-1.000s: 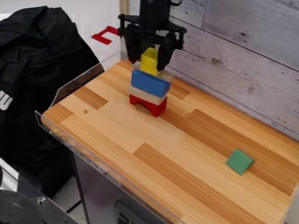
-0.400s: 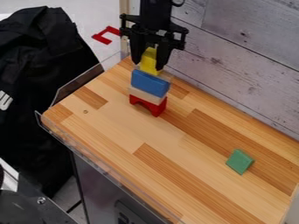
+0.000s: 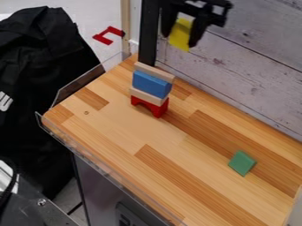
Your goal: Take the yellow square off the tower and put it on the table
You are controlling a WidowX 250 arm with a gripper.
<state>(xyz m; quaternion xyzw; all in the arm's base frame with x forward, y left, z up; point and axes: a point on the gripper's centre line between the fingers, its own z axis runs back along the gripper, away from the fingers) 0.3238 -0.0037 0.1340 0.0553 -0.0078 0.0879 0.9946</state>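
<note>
High in the upper middle, the gripper is shut on the yellow square, which hangs between its fingers, up and to the right of the tower. The tower stands near the back left of the table: a red arch at the bottom, a pale block, a blue block, and another pale block on top. The yellow square and the tower are apart.
A green block lies on the right part of the table. A grey plank wall runs along the back edge. A clear rim borders the left side, with black cloth beyond.
The gripper has closed on the yellow square and lifted it off the tower, up and to the right. The tower's top pale block now shows fully; the other blocks stand as before.
</note>
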